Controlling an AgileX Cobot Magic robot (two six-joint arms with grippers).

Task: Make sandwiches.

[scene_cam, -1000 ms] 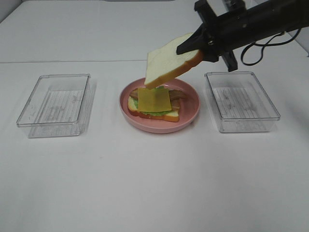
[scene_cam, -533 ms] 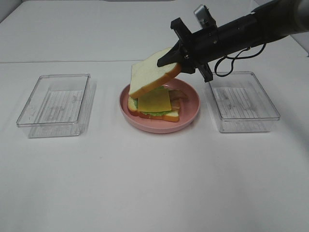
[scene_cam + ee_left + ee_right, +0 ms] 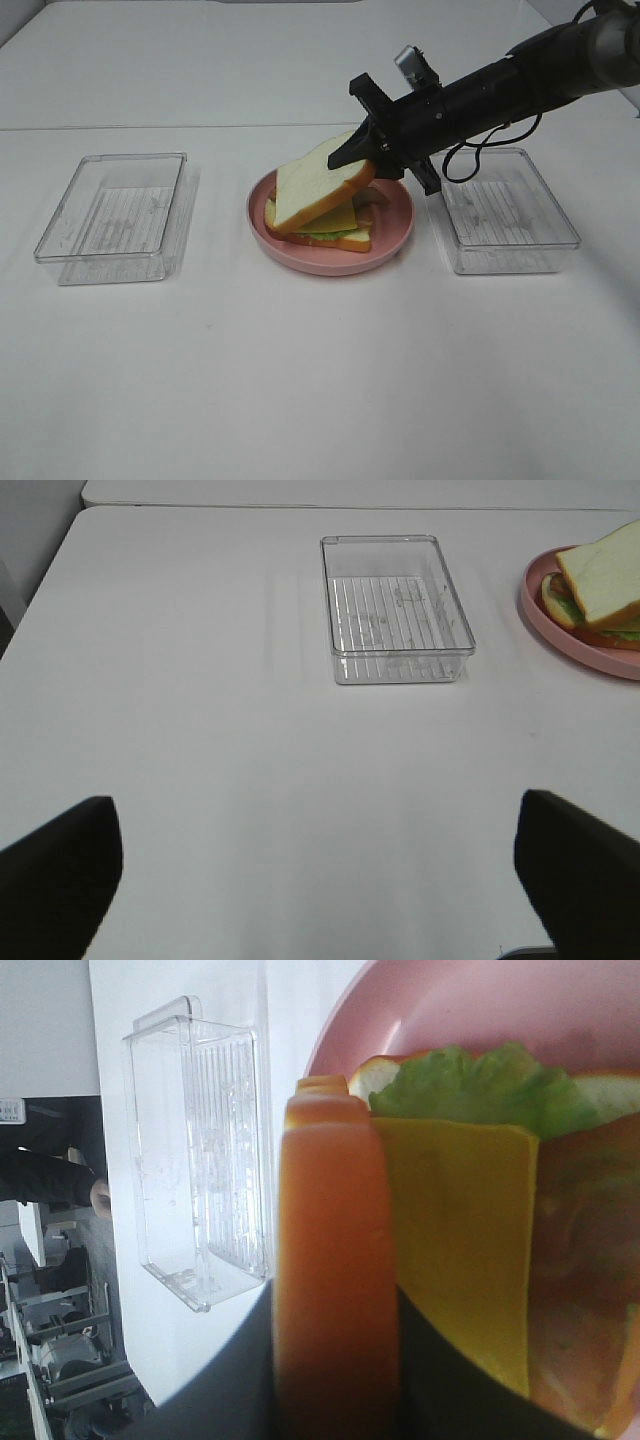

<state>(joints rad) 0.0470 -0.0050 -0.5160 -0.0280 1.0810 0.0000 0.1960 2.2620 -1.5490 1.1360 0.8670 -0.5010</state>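
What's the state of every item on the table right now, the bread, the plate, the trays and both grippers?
top bread slice: held tilted, lower edge on the stack
sandwich stack: on the plate, cheese and lettuce showing
pink plate: upright on the table
left tray: empty
right tray: empty
right gripper: shut on the top bread slice
left gripper: open, holding nothing

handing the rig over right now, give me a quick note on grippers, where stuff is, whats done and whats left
Right gripper: shut on the top bread slice, tilted, its low edge on the stack.
Left gripper: open, holding nothing, over bare table.
Stack of bread, lettuce, bacon and cheese sits on the pink plate. Left tray and right tray hold nothing.
Done: fillings stacked.
Left: lay the slice flat, release, withdraw.
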